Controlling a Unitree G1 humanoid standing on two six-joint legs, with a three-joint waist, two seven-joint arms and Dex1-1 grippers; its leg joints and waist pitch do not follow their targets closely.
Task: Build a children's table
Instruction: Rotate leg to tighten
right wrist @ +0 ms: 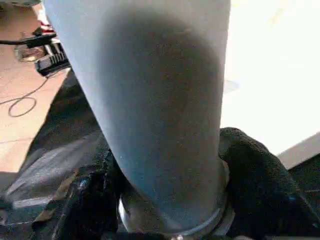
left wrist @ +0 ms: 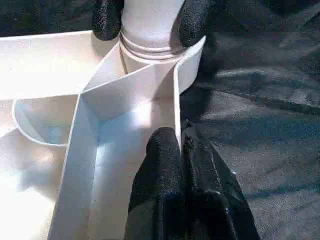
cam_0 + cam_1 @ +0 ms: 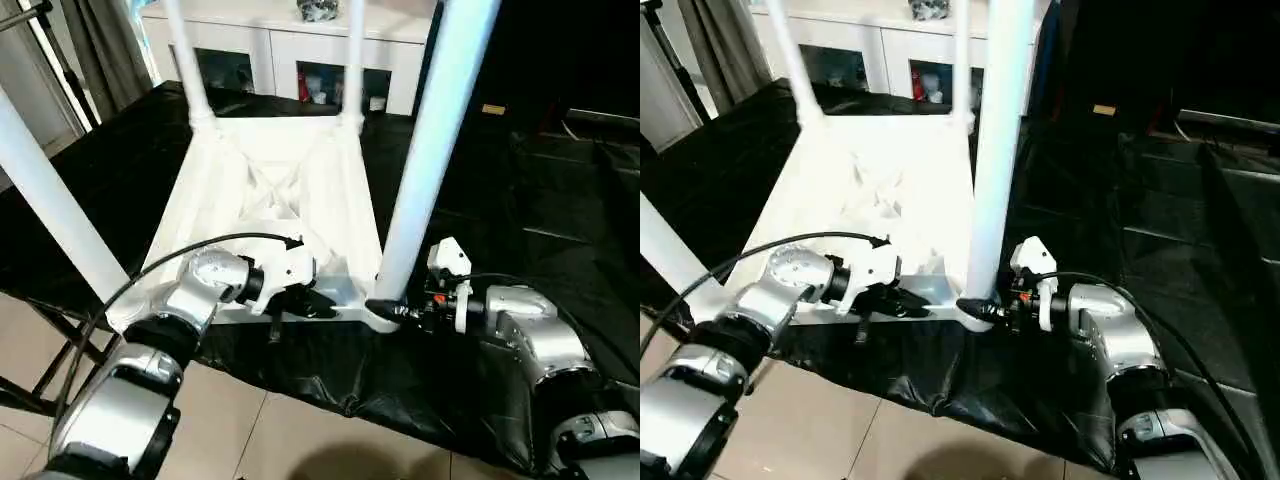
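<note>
The children's table lies upside down on black cloth, its white top (image 3: 268, 170) showing ribs on the underside. Two far legs (image 3: 186, 60) (image 3: 353, 60) stand in the back corner sockets, and a third leg (image 3: 50, 205) rises at the near left. My left gripper (image 3: 300, 303) is shut on the top's thin front rim (image 2: 177, 110), one finger on each side of it. My right gripper (image 3: 386, 312) is closed around the base of the near-right leg (image 3: 432, 150), just above its corner socket, with black fingertips (image 2: 107, 20) pressed against both sides of the tube (image 1: 160, 100).
A white cabinet with glass doors (image 3: 290, 50) stands behind the work surface. The black cloth (image 3: 560, 200) runs wide to the right in folds. Tiled floor (image 3: 300, 440) lies below the near edge, and a dark folding frame (image 3: 45, 350) shows under the left side.
</note>
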